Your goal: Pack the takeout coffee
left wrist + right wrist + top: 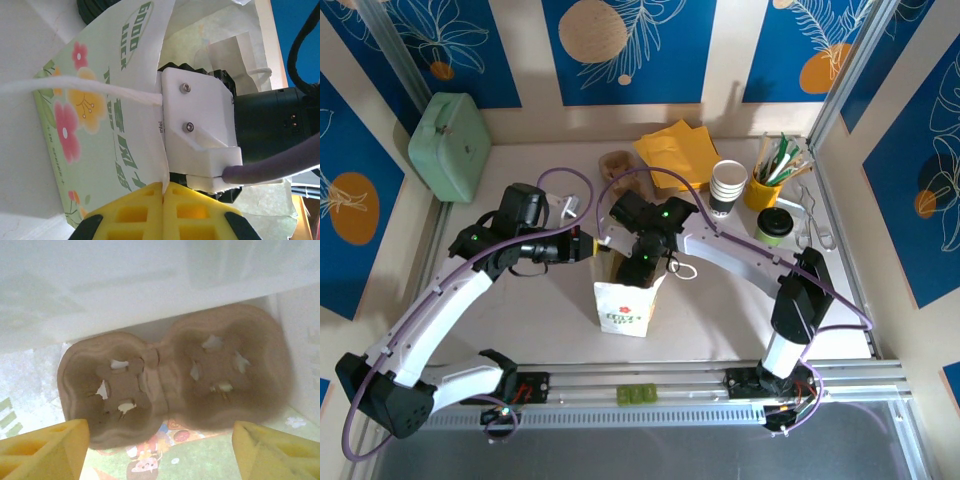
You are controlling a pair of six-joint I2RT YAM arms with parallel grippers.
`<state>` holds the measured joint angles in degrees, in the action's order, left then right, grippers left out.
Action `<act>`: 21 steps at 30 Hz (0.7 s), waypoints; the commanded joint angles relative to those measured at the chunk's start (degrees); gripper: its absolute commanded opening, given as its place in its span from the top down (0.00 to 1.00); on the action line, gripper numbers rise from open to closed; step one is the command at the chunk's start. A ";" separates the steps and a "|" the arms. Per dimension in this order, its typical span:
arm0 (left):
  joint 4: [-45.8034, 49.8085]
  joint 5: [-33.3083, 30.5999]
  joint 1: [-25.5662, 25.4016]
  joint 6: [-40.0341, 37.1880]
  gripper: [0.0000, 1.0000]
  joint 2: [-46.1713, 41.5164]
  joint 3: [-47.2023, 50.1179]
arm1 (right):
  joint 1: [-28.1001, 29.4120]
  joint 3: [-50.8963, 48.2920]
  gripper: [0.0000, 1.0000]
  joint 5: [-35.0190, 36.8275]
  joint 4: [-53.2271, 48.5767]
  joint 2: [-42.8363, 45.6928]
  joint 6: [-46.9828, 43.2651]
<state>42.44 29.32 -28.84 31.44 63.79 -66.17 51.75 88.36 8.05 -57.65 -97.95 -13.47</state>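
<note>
Left arm (440, 300): rises from its base at the near-left corner of the tabletop (520, 320), bends at the elbow and reaches right toward the middle. Left gripper (163, 200): yellow fingers pressed together, pinching the top edge of the paper bag (628, 308). The bag's flower-printed wall runs straight into the seam between the two fingers.

Right arm (740, 255): rises from its base at the near-right corner, slants left across the tabletop, and the wrist tips down over the bag's open mouth. Right gripper (160, 442): inside the bag, fingers spread wide and gripping nothing. A brown pulp cup carrier (175, 380) lies flat on the bag floor beyond the fingertips. Whether they touch it, I cannot tell.

Paper bag: upright, mid-tabletop, nearer the near edge.

Takeout coffee (775, 225): upright near the right edge, toward the far-right corner, well apart from the bag and both grippers. It stands just in front of the yellow cup (763, 190) of straws and sticks, with the stack of cups (727, 187) to its left.

Yellow napkins (675, 150) lie at the far edge. A pale green box (450, 145) leans at the far-left corner.

Room: blue wall panels (620, 40) printed with white leaves and orange discs.
</note>
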 commanded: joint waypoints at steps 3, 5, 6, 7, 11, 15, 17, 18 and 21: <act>-1.04 1.35 -0.48 -0.90 1.00 -1.43 -2.19 | 0.72 0.89 0.21 -3.03 0.69 3.26 0.60; -1.04 1.44 -0.43 -0.78 1.00 -1.43 -2.18 | 0.91 1.05 0.21 -3.09 0.85 3.90 0.98; -1.08 1.58 -0.50 -0.68 1.00 -1.47 -2.12 | 1.03 1.18 0.21 -3.30 0.93 4.11 1.16; -1.17 1.67 -0.47 -0.59 1.00 -1.43 -2.12 | 1.11 1.24 0.21 -3.71 1.04 4.41 1.32; -2.58 2.38 -0.65 0.59 1.00 -1.56 -1.51 | 1.35 1.09 0.21 -3.84 2.92 5.47 3.64; -2.71 2.08 -1.04 0.72 0.99 -1.43 -1.36 | 1.25 2.18 0.22 -3.62 3.90 6.02 7.65; -2.37 1.88 -1.04 0.52 0.97 -1.26 -1.50 | 1.23 3.37 0.22 -3.59 3.90 6.36 9.80; -2.21 1.72 -1.05 0.48 0.97 -1.21 -1.45 | 1.16 3.93 0.22 -3.57 3.86 6.58 10.55; -2.30 0.96 -1.04 1.29 0.96 -1.23 -1.00 | 0.79 5.21 0.22 -3.43 3.97 7.70 12.73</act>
<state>40.82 29.56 -29.06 31.79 63.42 -66.43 52.64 90.52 5.96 -55.51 -93.38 -4.80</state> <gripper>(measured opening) 0.052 0.781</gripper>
